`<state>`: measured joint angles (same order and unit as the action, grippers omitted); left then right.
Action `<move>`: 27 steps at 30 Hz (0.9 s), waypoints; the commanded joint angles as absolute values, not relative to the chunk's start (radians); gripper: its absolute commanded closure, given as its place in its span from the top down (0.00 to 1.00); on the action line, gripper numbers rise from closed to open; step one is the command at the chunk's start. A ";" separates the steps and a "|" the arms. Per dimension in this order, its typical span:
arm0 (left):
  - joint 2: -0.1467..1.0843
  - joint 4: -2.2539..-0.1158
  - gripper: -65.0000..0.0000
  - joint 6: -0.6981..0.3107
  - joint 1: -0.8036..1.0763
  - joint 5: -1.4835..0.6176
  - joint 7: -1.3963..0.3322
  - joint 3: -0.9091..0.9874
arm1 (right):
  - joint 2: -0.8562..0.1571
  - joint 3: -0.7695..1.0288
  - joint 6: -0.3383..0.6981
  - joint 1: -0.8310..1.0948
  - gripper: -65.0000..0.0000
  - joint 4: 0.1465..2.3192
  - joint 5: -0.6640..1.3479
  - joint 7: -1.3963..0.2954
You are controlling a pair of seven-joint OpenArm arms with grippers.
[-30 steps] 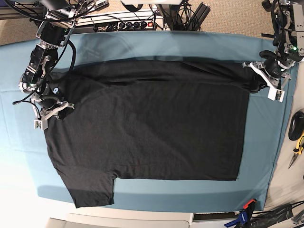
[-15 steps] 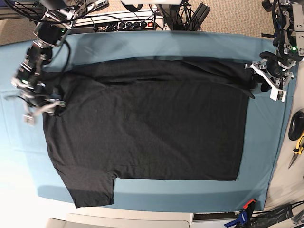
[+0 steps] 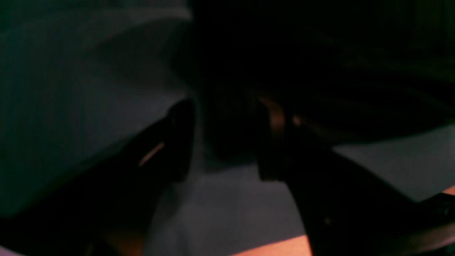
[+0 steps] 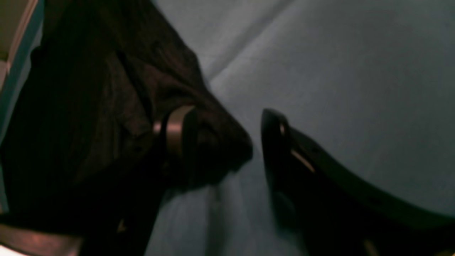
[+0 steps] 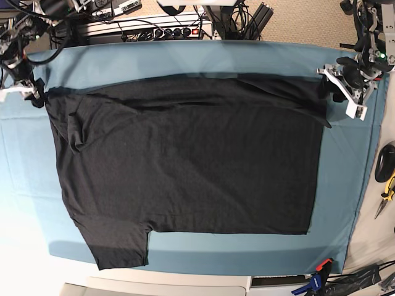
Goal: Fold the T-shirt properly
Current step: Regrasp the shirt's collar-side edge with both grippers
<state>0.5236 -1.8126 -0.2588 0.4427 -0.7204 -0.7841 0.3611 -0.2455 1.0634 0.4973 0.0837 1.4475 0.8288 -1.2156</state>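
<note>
The black T-shirt (image 5: 191, 160) lies spread flat on the teal cloth (image 5: 185, 58), with one sleeve sticking out at the front left (image 5: 120, 246). My right gripper (image 5: 28, 95) is at the shirt's far-left corner. In the right wrist view its jaws (image 4: 222, 142) stand open, and a bunched tip of the shirt (image 4: 213, 149) rests against one finger (image 4: 174, 135). My left gripper (image 5: 341, 92) is at the far-right corner. In the dark left wrist view its jaws (image 3: 225, 138) are apart, with a fold of the shirt (image 3: 227, 131) between them.
A power strip and cables (image 5: 154, 28) run along the back edge. Yellow-handled pliers (image 5: 387, 188) and a dark object (image 5: 384, 161) lie off the cloth at the right. A clamp (image 5: 315, 280) sits at the front right corner.
My right arm swung back and left to the shirt's far-left corner, having let go of the cloth. My left gripper shifted slightly toward the back. Both grippers have opened.
</note>
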 commanded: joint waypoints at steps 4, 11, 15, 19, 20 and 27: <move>0.541 -1.826 0.45 -0.275 0.440 -0.738 -0.767 0.369 | -0.266 1.061 0.505 0.077 0.45 1.464 0.846 -1.177; 0.541 -1.826 0.45 -0.282 0.440 -0.738 -0.764 0.369 | -0.266 1.046 0.505 0.022 0.45 1.346 0.854 -1.175; 0.541 -1.826 0.45 -0.286 0.440 -0.737 -0.763 0.369 | -0.266 1.046 0.508 -0.027 0.45 1.247 0.878 -1.202; 0.541 -1.826 0.45 -0.285 0.440 -0.737 -0.764 0.369 | -0.264 1.040 0.523 -0.030 0.40 1.230 0.890 -1.219; 0.541 -1.826 0.45 -0.285 0.440 -0.737 -0.767 0.369 | -0.265 1.040 0.526 -0.030 0.32 1.230 0.890 -1.225; 0.541 -1.826 0.45 -0.258 0.453 -0.793 -0.821 0.370 | -0.266 1.040 0.607 -0.030 0.00 1.230 0.901 -1.245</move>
<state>0.5240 -1.8126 -0.2581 0.4515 -0.7761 -0.8299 0.3611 -0.2478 1.0401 0.5991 -0.0227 1.2186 0.8883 -1.2423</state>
